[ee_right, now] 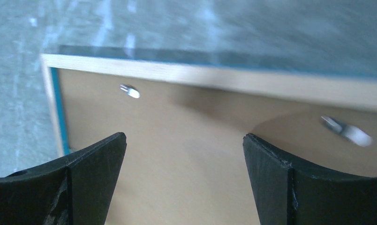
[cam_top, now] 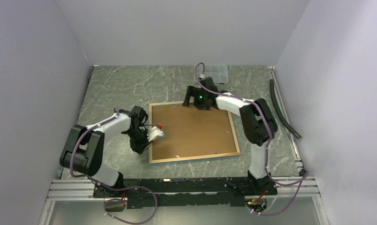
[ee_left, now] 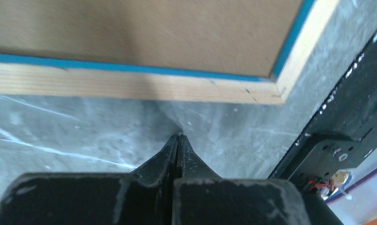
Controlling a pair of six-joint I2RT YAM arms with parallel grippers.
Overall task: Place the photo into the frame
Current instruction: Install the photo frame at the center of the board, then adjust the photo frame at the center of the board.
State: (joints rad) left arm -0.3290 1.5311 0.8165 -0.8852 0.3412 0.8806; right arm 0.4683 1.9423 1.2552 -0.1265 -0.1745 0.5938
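Note:
The frame (cam_top: 193,157) lies face down in the middle of the table, tan wood rear side up, with a thin blue inner edge. The brown backing board (cam_top: 191,126) fills it. The photo is hidden. My left gripper (cam_top: 140,147) is shut and empty, low over the table just off the frame's left rail (ee_left: 130,86); its tips (ee_left: 179,137) are close to the near-left corner. My right gripper (cam_top: 200,104) is open and empty above the backing board (ee_right: 186,187), just inside the frame's far rail (ee_right: 224,75). Its midpoint (ee_right: 184,137) lies between two small metal tabs (ee_right: 129,90).
A small clear plastic compartment box (cam_top: 214,72) sits at the back of the table. A black hose (cam_top: 282,108) lies along the right wall. The arms' mounting rail (cam_top: 177,185) runs along the near edge and also shows in the left wrist view (ee_left: 336,140).

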